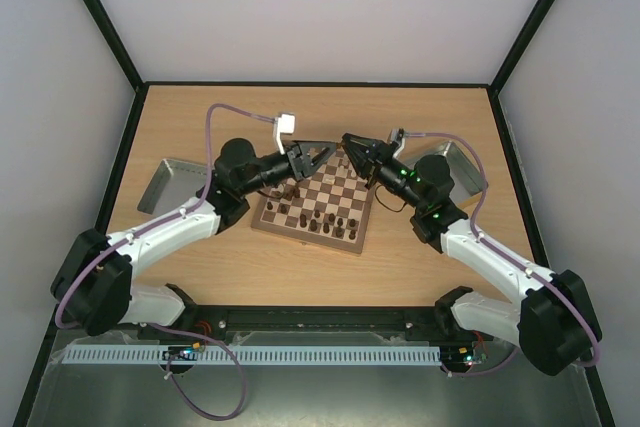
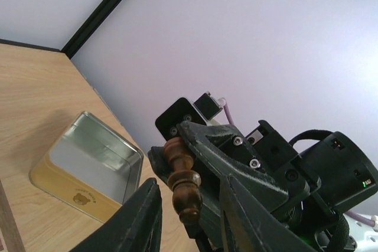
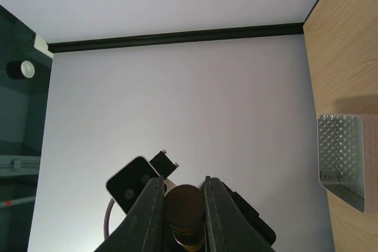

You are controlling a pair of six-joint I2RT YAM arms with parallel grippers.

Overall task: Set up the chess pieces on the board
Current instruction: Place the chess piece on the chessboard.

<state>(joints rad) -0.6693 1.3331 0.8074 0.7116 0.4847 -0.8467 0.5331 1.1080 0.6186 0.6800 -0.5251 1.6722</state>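
Note:
The board (image 1: 333,193) lies at the table's middle with several dark chess pieces (image 1: 332,226) standing on its near rows. Both grippers meet in the air above its far edge. My right gripper (image 1: 351,145) (image 3: 183,182) is shut on a dark brown turned chess piece (image 3: 186,205) (image 2: 183,178), which is gripped by its base end. In the left wrist view that piece hangs between the fingers of my left gripper (image 1: 329,154) (image 2: 190,186). Those jaws stand apart, with a gap to the piece on each side.
A grey metal tray (image 1: 172,185) (image 3: 339,159) sits left of the board. A second tin (image 1: 462,163) (image 2: 88,166) with a gold side is to the right, behind my right arm. Black frame posts and pale walls close in the table.

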